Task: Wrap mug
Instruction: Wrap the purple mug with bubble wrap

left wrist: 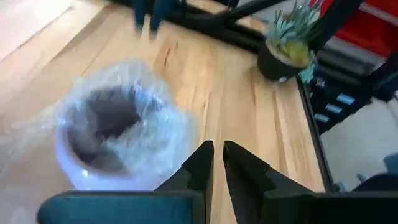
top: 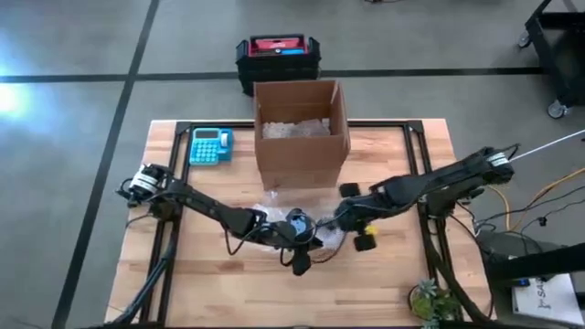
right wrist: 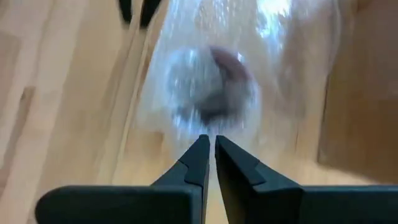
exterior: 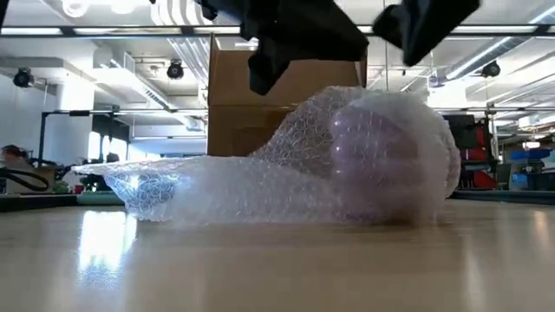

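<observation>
Both arms extended toward table centre; left gripper and right gripper with fingers nearly closed.

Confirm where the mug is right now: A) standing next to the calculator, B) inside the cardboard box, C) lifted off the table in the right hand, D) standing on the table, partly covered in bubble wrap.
D: the mug stands upright on the table with bubble wrap over it, in front of the cardboard box, and neither hand holds it.
</observation>
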Action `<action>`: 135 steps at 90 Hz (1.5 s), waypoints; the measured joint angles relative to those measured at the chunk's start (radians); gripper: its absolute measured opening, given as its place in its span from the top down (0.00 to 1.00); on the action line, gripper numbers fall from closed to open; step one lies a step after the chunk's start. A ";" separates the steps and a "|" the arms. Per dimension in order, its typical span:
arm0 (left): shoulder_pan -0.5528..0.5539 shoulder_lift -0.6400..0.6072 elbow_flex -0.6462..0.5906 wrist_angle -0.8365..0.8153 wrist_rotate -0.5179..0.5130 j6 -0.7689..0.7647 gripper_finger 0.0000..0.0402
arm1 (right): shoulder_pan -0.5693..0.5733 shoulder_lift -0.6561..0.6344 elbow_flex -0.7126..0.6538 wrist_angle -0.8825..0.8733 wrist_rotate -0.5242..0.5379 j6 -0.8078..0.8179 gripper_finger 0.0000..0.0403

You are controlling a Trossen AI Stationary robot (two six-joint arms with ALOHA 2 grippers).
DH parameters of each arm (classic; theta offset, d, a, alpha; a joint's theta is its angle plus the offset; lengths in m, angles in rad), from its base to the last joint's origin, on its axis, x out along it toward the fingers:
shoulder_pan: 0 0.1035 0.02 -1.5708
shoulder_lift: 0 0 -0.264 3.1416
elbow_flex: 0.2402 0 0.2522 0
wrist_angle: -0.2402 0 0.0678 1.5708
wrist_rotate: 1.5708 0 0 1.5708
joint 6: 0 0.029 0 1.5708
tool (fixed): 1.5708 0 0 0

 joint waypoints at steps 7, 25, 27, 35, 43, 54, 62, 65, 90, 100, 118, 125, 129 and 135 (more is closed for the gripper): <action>-0.002 -0.013 0.000 -0.069 0.002 -0.021 0.94 | 0.026 -0.095 -0.094 0.038 0.063 0.061 0.97; 0.004 -0.054 -0.001 -0.229 0.001 -0.032 0.94 | 0.128 -0.306 -0.380 0.265 0.199 0.259 0.97; 0.004 -0.057 -0.001 -0.235 0.001 -0.025 0.94 | 0.144 -0.320 -0.407 0.307 0.200 0.279 0.97; 0.008 -0.064 -0.001 -0.270 0.007 0.035 0.94 | 0.220 -0.359 -0.520 0.531 0.205 0.336 0.97; 0.028 -0.082 -0.001 -0.354 0.009 0.026 0.92 | 0.297 -0.360 -0.603 0.752 0.214 0.332 0.97; 0.081 -0.104 0.000 -0.582 -0.001 -0.098 0.83 | 0.380 -0.333 -0.652 0.866 0.295 0.320 0.97; 0.109 -0.110 0.000 -0.761 -0.001 -0.197 0.73 | 0.412 -0.320 -0.655 0.842 0.351 0.283 0.97; 0.117 -0.111 0.000 -0.819 -0.001 -0.218 0.69 | 0.418 -0.315 -0.655 0.843 0.372 0.269 0.97; 0.140 -0.088 -0.001 -0.900 -0.001 -0.243 0.42 | 0.422 -0.295 -0.685 0.835 0.459 0.244 0.97; 0.140 -0.055 -0.001 -0.905 0.002 -0.221 0.36 | 0.421 -0.295 -0.698 0.820 0.461 0.271 0.97; 0.142 -0.043 -0.003 -0.910 0.002 -0.186 0.38 | 0.421 -0.296 -0.698 0.793 0.461 0.271 0.97; 0.142 -0.095 -0.003 -0.907 0.004 -0.219 0.41 | 0.421 -0.296 -0.698 0.793 0.461 0.271 0.97; 0.142 -0.133 -0.003 -0.913 -0.006 -0.243 0.43 | 0.421 -0.296 -0.698 0.794 0.461 0.272 0.97; 0.143 -0.188 -0.010 -0.914 -0.037 -0.288 0.46 | 0.421 -0.296 -0.698 0.794 0.460 0.270 0.97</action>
